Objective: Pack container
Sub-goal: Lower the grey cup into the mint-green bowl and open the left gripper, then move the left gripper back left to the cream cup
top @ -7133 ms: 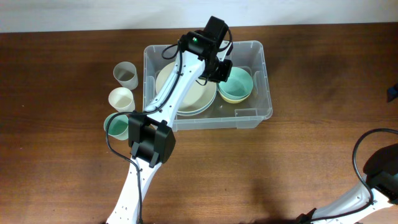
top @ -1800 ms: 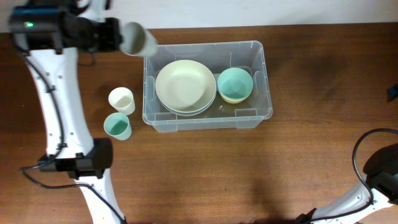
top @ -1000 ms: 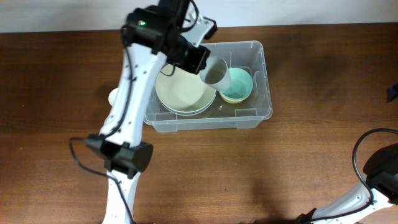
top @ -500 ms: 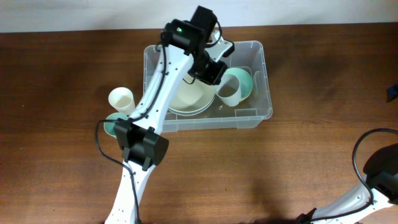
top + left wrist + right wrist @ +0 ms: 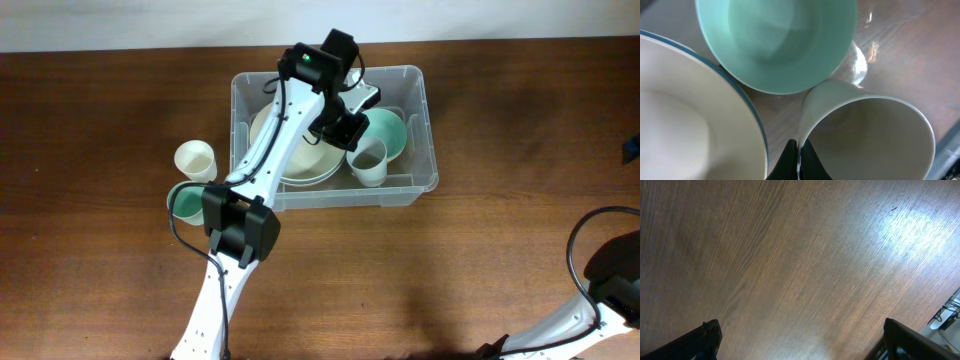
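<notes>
Left wrist view showed the left gripper (image 5: 797,159) clenched on the rim of a pale grey tapered cup (image 5: 865,135). A second earlier that cup hung tilted above the bowls. Now it was down inside the large clear plastic container (image 5: 430,150) at the back of the wooden counter (image 5: 500,260), seemingly ready for release. A teal round bowl (image 5: 775,40) and a cream round plate (image 5: 685,125) crowded it closely. Outside, a cream cup (image 5: 195,158) and a teal cup (image 5: 183,203) waited. The right gripper (image 5: 800,337) gaped, idle.
</notes>
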